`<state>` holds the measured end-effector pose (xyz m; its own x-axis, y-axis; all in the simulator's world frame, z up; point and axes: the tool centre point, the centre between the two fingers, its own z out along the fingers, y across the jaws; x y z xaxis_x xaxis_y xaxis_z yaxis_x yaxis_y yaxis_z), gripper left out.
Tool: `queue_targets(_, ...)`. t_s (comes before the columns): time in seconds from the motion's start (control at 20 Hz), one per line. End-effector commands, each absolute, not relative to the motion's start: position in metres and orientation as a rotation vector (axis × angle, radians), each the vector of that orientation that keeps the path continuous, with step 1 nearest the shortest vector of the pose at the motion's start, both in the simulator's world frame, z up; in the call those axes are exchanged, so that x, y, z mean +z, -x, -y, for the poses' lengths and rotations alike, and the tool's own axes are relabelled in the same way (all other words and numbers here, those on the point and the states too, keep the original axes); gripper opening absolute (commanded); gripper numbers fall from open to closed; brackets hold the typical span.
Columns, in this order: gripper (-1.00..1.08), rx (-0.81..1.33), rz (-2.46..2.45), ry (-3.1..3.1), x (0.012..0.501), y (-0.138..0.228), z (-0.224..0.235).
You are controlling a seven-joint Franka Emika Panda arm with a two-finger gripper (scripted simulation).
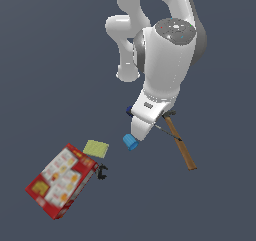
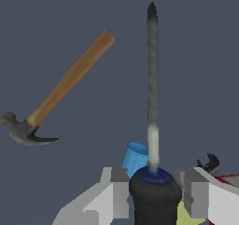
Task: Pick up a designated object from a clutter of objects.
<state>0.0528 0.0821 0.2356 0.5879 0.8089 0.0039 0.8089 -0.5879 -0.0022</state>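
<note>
The screwdriver [image 2: 152, 79] has a dark blue-and-black handle and a thin dark shaft. In the wrist view its handle sits between my two fingers [image 2: 120, 191], which press on both its sides. My gripper [image 2: 155, 193] is shut on the handle. In the exterior view the arm's hand covers most of it; only a bit of dark blue handle [image 1: 129, 110] and the thin shaft [image 1: 161, 130] show, the shaft pointing toward the hammer.
The wooden-handled hammer [image 1: 180, 142] [image 2: 70, 79] lies at the exterior view's right of the gripper. A small blue cup [image 1: 131, 142] [image 2: 137, 159] lies just beside the hand. The yellow-green sponge [image 1: 96, 148], black clamp [image 1: 102, 172] and red cracker box [image 1: 62, 180] lie toward the exterior view's lower left.
</note>
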Motion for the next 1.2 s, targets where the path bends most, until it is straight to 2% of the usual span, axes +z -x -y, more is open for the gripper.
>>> queue_targets(0.0, -1.0, -0.003, 1.424, 2.797, 0.252, -0.064, -0.09)
queue_targets(0.7, -1.0, -0.001, 1.421, 2.8, 0.321, -0.116, -0.124)
queue_targets(1.15, -1.0, 0.0, 1.422, 2.801, 0.346, -0.136, -0.136)
